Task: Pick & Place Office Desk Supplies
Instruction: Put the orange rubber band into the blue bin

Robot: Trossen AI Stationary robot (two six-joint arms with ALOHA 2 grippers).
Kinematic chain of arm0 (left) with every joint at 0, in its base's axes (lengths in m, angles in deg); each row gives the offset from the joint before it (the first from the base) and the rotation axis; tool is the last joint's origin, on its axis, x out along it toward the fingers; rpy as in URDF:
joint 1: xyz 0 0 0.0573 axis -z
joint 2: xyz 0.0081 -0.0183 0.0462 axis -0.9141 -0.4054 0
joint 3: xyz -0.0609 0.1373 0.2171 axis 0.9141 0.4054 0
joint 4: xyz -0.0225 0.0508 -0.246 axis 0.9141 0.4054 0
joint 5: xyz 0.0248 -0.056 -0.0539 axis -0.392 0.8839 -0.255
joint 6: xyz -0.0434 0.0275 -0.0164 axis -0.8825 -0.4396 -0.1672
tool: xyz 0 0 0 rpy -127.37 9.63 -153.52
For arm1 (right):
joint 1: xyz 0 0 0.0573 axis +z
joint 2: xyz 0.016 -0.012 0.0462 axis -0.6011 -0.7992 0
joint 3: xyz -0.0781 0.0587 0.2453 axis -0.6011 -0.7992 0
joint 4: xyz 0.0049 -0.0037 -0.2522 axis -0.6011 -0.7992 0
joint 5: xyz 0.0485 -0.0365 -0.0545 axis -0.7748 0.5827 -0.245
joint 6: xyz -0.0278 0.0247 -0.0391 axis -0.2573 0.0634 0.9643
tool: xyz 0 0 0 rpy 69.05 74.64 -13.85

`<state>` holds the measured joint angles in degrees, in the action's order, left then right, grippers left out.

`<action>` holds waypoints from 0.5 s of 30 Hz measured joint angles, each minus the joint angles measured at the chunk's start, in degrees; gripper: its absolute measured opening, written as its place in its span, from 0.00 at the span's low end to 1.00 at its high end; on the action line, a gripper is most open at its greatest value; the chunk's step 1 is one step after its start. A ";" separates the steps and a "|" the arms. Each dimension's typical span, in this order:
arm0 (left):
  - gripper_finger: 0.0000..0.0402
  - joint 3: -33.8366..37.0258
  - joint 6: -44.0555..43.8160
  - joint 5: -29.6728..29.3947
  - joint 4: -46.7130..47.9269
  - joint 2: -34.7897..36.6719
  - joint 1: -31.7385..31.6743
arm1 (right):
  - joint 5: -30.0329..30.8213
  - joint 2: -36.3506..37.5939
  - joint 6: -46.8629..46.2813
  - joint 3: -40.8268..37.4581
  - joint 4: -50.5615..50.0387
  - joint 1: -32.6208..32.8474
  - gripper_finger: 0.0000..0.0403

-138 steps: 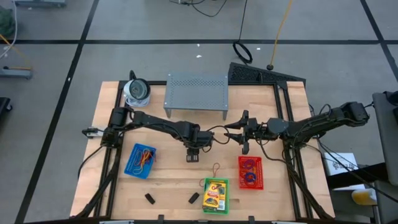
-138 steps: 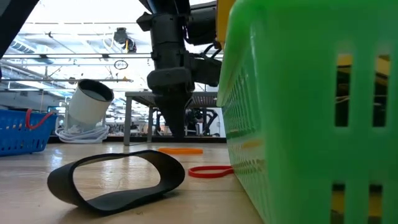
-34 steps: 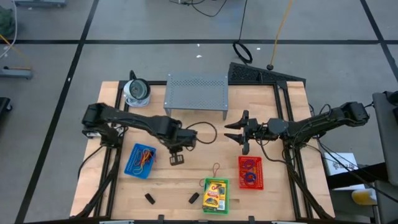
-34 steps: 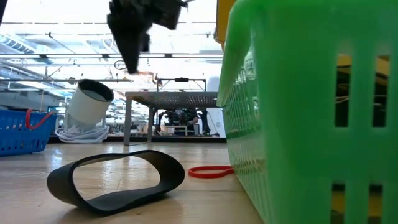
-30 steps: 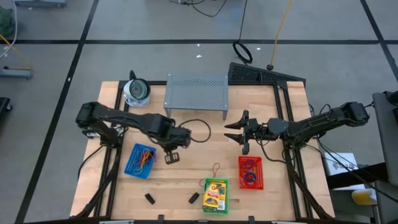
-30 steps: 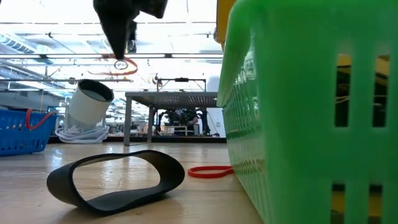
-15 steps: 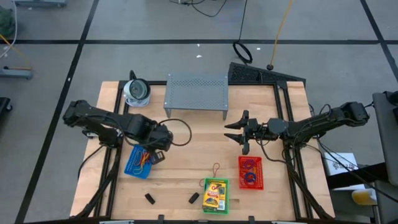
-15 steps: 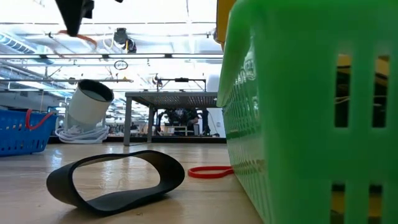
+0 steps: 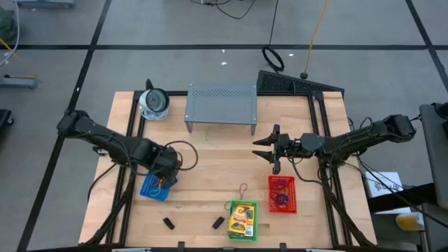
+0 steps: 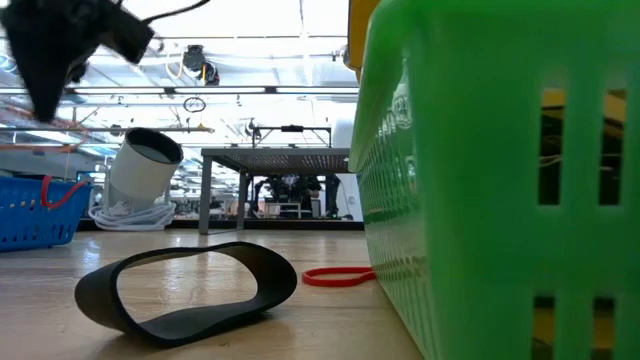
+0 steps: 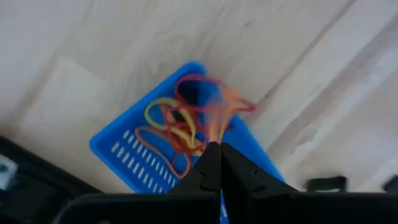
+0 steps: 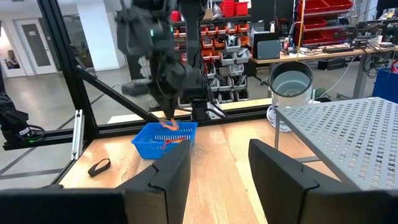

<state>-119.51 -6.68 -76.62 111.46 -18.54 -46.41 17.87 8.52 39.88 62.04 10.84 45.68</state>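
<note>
My left gripper (image 9: 165, 181) hangs over the blue basket (image 9: 155, 187) at the table's left and is shut on an orange rubber band (image 11: 221, 112). The basket holds several red, yellow and orange bands (image 11: 171, 132). The right wrist view shows the same gripper (image 12: 169, 118) just above the basket (image 12: 165, 140). My right gripper (image 9: 260, 150) waits open at mid-table, right of centre, pointing level toward the left. A crayon box lies in the green basket (image 9: 243, 219). Two black rubber bands lie near the front edge. My left gripper pinches the orange rubber band's upper part (image 11: 217, 138) between its shut fingertips, coming from above and pointing down. The band hangs below the fingers over the blue basket. It is blurred, so I cannot tell whether its lower end touches the bands inside.
A red basket (image 9: 282, 194) with bands sits at the right front. A loose band (image 9: 243, 190) lies behind the green basket. The grey perforated shelf (image 9: 220, 103) and a round white object (image 9: 154, 103) stand at the far edge. A black loop (image 10: 190, 290) and a red band (image 10: 335, 276) lie before the low camera.
My left gripper has carried the orange band from mid-table toward the left edge and up, rolling about its own axis, and is now over the blue basket. It has gone from part open to shut on the band. My right gripper has kept still.
</note>
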 joint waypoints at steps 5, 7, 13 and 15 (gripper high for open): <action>0.00 7.31 -5.42 0.62 -4.32 1.75 2.42 | 0.00 0.00 0.00 0.00 0.02 0.00 0.39; 0.00 9.24 -7.07 0.88 -4.42 1.57 3.44 | 0.00 0.00 0.00 0.00 0.02 0.00 0.39; 0.03 13.05 -13.33 0.82 -4.92 1.61 5.26 | 0.00 0.00 -0.69 0.00 0.04 0.01 0.39; 0.06 13.66 -14.84 0.57 -5.19 1.58 5.74 | 0.00 0.00 -1.40 0.00 0.06 0.00 0.39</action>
<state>-105.85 -21.52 -76.05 106.27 -16.95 -40.66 17.87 8.52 38.48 62.04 10.90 45.68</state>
